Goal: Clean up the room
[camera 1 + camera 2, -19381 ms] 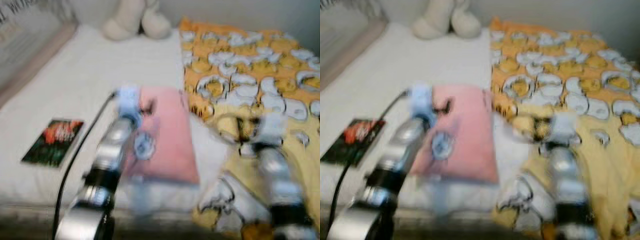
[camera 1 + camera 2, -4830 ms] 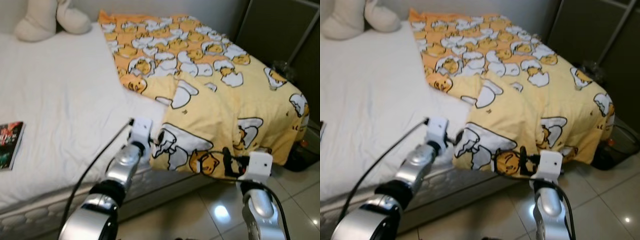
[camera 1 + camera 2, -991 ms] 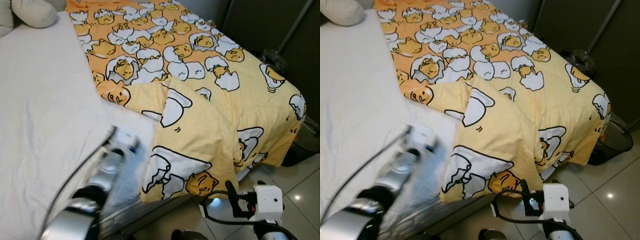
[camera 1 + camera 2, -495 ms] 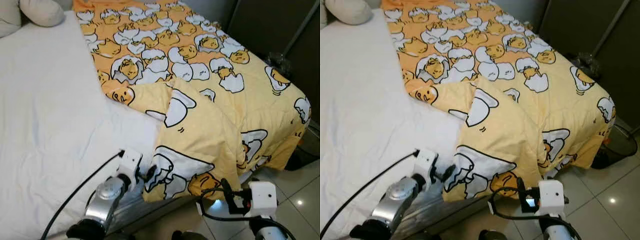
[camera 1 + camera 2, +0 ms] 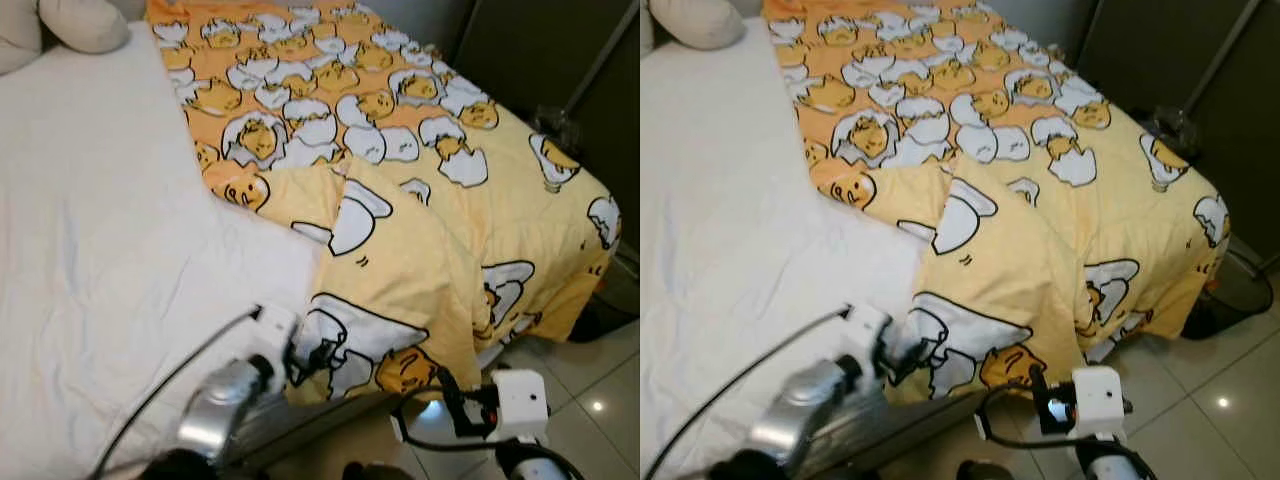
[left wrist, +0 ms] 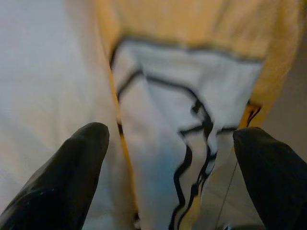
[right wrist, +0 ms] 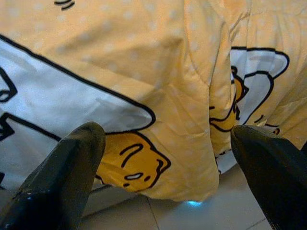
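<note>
- Left gripper, at seven o'clock in the head view, has moved to the right in the last half second; its fingers are spread, straddling the folded corner of the yellow blanket.
- The blanket hangs off the bed, ungrasped.
- Right gripper, at five o'clock, hovers spread below the hem; I judge a two-handed straightening is near.

The 2 eye views look forward and down from the head onto the bed and its yellow blanket, sharing nearly the same scene with a slight sideways offset. Each wrist view looks along its own 2 black fingers, very close to the blanket's hanging edge, which both wrist views share with the eye views.
</note>
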Motion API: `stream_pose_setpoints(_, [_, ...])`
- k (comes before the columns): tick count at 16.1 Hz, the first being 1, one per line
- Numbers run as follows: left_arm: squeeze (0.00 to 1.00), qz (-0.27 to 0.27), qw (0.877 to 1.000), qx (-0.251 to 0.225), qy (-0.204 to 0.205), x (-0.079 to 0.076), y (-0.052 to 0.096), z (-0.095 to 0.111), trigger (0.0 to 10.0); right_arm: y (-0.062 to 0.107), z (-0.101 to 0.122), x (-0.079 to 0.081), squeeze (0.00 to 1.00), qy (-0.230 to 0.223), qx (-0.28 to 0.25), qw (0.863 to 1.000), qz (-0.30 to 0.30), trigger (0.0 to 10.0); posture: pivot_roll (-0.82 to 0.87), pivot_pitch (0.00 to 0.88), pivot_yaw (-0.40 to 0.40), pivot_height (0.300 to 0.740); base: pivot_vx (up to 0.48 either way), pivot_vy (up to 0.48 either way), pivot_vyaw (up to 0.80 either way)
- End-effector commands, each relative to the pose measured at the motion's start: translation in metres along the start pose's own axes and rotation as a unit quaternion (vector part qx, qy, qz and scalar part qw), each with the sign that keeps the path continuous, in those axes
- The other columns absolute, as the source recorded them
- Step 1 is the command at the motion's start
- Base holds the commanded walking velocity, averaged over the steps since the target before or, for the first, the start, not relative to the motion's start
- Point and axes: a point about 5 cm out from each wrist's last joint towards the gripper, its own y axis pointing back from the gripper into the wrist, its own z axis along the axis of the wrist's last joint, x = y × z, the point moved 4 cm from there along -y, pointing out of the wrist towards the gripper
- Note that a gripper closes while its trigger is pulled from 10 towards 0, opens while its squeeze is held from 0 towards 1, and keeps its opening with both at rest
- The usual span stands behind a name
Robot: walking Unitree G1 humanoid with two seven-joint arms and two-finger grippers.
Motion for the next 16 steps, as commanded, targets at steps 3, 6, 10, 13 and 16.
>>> stream_pose_setpoints(3, [0.00,0.033,0.999,0.017,-0.036,-0.009,-0.021,0.003,10.0,0.001,-0.003,0.002,0.00,0.009,0.004,1.000,0.012,10.0,-0.06,0.062,-0.071,0.740,0.000,0.000,0.00])
stream_pose_setpoints(6, [0.00,0.086,0.995,0.010,-0.042,0.004,-0.024,0.011,10.0,0.004,-0.005,-0.002,0.00,0.012,0.007,1.000,0.007,10.0,-0.08,0.064,-0.070,0.740,0.000,0.000,0.00])
stream_pose_setpoints(10, [0.00,0.065,0.996,0.052,-0.031,-0.003,-0.026,-0.010,10.0,0.008,-0.010,-0.005,0.00,0.013,0.015,1.000,0.000,10.0,-0.09,0.066,-0.063,0.740,0.000,0.000,0.00])
stream_pose_setpoints(13, [0.00,0.029,0.996,0.083,-0.013,-0.023,-0.027,-0.028,10.0,0.010,-0.012,-0.003,0.00,0.013,0.020,1.000,0.003,10.0,-0.09,0.082,-0.071,0.740,0.000,0.000,0.00])
stream_pose_setpoints(16, [0.00,0.011,0.997,0.074,-0.029,-0.036,-0.036,-0.018,2.9,0.012,-0.012,-0.004,0.00,0.019,0.023,1.000,0.007,10.0,-0.10,0.093,-0.085,0.740,0.000,0.000,0.00])
